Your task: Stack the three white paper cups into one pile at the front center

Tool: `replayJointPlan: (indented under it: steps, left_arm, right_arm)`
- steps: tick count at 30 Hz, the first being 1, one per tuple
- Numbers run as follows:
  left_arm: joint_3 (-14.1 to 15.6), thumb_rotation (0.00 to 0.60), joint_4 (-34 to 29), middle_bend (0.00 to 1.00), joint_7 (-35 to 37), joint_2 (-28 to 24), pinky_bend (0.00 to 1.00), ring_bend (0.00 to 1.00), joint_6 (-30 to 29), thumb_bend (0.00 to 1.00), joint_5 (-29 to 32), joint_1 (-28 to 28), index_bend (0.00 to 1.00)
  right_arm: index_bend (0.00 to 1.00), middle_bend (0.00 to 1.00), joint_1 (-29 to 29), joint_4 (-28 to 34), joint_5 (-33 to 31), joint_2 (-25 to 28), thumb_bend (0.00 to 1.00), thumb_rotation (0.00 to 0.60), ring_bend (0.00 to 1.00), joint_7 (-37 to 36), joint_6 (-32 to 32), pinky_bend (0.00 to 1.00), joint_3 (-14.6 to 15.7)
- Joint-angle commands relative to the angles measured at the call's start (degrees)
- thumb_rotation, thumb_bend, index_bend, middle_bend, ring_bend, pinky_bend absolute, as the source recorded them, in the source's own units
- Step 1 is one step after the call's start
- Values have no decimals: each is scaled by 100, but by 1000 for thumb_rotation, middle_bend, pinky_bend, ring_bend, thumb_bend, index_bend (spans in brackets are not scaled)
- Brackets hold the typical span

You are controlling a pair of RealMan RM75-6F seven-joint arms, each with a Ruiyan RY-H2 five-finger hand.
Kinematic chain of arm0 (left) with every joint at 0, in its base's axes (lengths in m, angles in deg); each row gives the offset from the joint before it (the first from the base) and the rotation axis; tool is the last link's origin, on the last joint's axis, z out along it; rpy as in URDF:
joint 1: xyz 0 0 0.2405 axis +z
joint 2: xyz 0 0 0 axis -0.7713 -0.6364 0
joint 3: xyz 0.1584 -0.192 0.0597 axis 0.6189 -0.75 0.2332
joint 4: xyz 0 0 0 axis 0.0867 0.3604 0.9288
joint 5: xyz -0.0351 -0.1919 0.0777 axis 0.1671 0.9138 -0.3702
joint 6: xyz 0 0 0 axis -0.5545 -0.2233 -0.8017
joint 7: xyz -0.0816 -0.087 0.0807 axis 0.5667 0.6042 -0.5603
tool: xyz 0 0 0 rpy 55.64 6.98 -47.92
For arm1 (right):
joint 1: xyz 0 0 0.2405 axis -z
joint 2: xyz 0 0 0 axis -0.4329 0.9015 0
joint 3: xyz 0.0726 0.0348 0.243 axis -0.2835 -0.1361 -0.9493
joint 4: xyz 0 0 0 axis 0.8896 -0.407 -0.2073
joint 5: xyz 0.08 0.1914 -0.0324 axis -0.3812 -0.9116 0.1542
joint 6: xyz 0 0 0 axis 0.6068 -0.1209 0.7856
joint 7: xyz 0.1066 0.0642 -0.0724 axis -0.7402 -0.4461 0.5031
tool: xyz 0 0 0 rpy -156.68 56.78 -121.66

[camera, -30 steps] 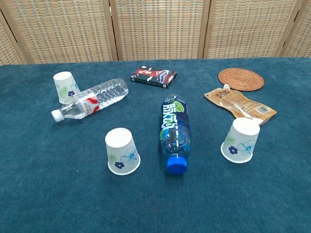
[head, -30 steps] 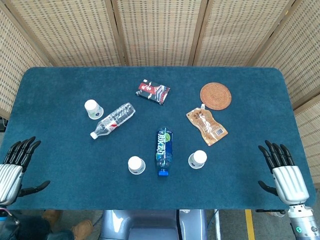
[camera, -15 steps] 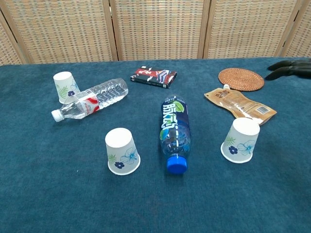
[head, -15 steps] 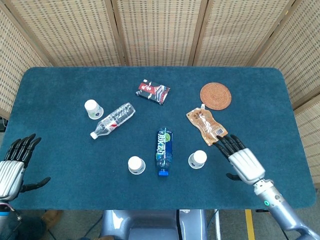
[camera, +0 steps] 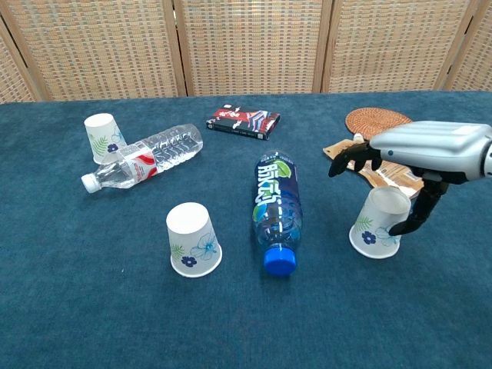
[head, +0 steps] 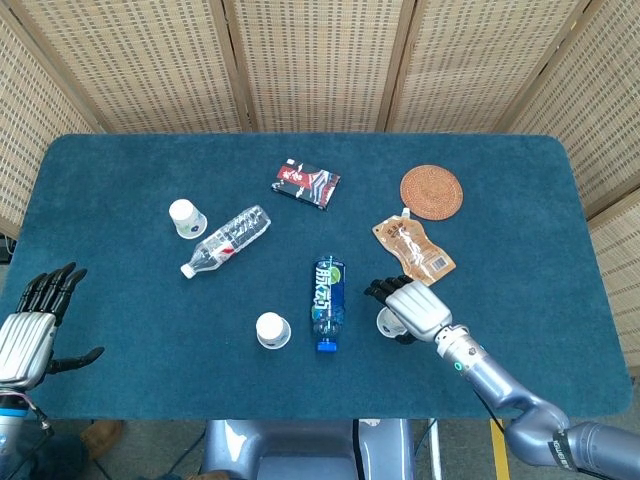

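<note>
Clear bottle (head: 226, 240) lies on its side, left-center, white cap toward front-left. Blue bottle (camera: 276, 208) lies mid-table, blue cap at the near end. Card box (head: 306, 183) sits toward the back; round woven coaster (head: 431, 191) back right, brown pouch (head: 413, 250) just in front of it.

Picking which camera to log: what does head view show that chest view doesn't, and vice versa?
Only head view: the left hand, open at the table's near-left edge, and the right forearm. Only chest view: the floral prints on the white paper cups' sides, and the right hand's thumb beside the right cup, fingers spread over it. Both: three upside-down cups, clear water bottle, blue-capped bottle, brown pouch, round woven coaster, card box.
</note>
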Motion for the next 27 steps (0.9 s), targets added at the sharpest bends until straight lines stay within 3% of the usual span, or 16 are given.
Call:
replayJointPlan:
  steps: [1, 6, 11, 20, 27]
  left_arm:
    - [-7, 600, 3, 0, 20, -13, 0, 0, 35, 0, 28, -19, 0]
    - [-10, 600, -4, 0, 37, -24, 0, 0, 46, 0, 44, -27, 0]
    - [6, 600, -3, 0, 44, -30, 0, 0, 73, 0, 44, -38, 0]
    - [-37, 600, -11, 0, 59, -38, 0, 0, 141, 0, 173, -85, 0]
    - [-76, 600, -14, 0, 27, -31, 0, 0, 260, 0, 318, -155, 0]
  right_arm:
    - [248, 291, -95, -121, -234, -125, 277, 600, 271, 259, 73, 329, 0]
    - [334, 381, -120, -160, -430, -178, 297, 600, 355, 385, 66, 503, 38]
    - [463, 518, -141, -211, -542, -230, 382, 600, 494, 281, -10, 665, 62]
    - [489, 539, -211, 442, 23, 167, 440, 600, 528, -14, -442, 683, -14]
    - [479, 535, -677, 1290, 105, 504, 441, 600, 528, 204, -256, 683, -374]
